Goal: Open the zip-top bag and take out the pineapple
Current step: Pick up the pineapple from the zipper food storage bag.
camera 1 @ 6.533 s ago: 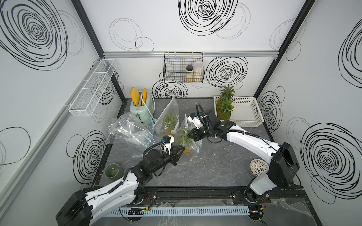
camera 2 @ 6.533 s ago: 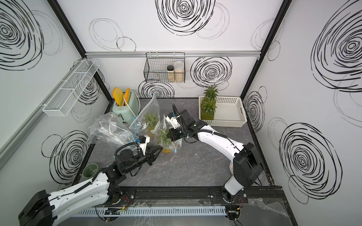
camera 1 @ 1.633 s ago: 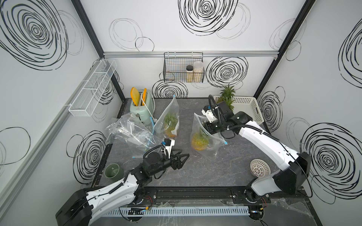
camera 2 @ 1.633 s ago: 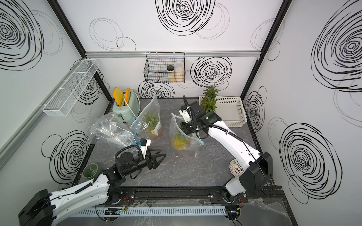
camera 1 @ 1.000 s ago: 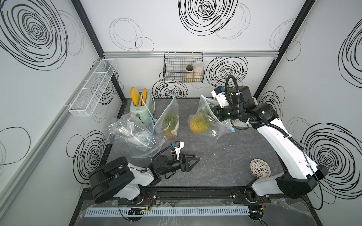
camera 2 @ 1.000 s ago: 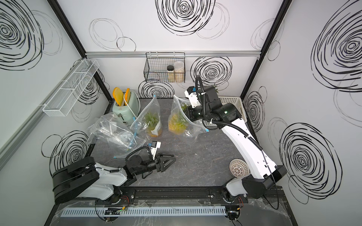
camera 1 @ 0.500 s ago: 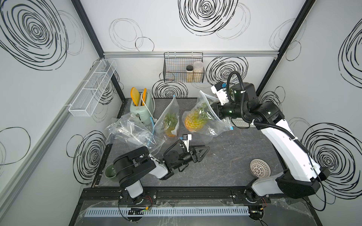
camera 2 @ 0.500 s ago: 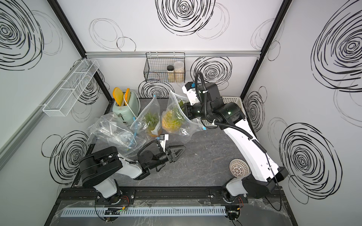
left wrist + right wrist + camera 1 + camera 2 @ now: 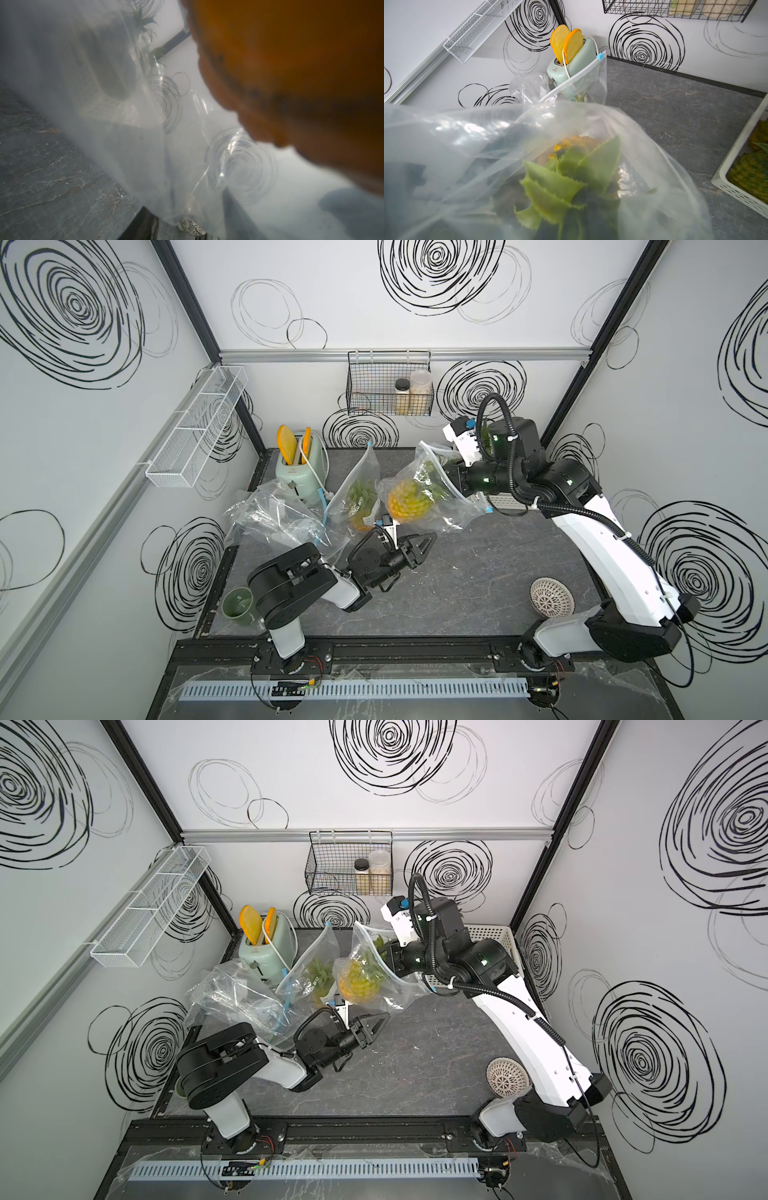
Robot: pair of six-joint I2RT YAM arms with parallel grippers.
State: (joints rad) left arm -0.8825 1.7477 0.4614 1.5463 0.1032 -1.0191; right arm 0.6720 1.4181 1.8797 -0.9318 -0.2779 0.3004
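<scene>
Two arms: the right arm point(image 9: 598, 539) and the left arm point(image 9: 299, 585) both reach over the grey table point(image 9: 478, 580) and meet at one zip-top bag point(image 9: 453, 506) toward the back.
Right arm pose: it rises from its base at the front right. The long white link slopes up and back, the elbow is high, and the forearm is bent across toward the toaster point(image 9: 297, 464) side. The wrist is well above the table.
Left arm pose: the shoulder block is folded low at the front left. The forearm lies nearly level just above the table, pointing right and slightly back at the underside of the bag.
Bag: clear plastic, hanging around the pineapple. The mouth gapes toward the right wrist, and the belly sags to the left.
Second bag point(image 9: 359, 489): stands just beside it on the toaster side, also with fruit inside.
Pineapple point(image 9: 409, 502): inside the hanging bag. Its yellow body sits low in the sag, and its green crown points up toward the mouth.
Right gripper point(image 9: 451, 475): reaching in at the bag's mouth and clamped on the pineapple's crown, carrying bag and fruit.
Left gripper point(image 9: 428, 540): the jaws are half open and closing, with the tips right at the bag's lower edge below the fruit. I cannot tell whether they pinch any plastic. Its wrist view shows mostly blurred film and orange rind close up.
</scene>
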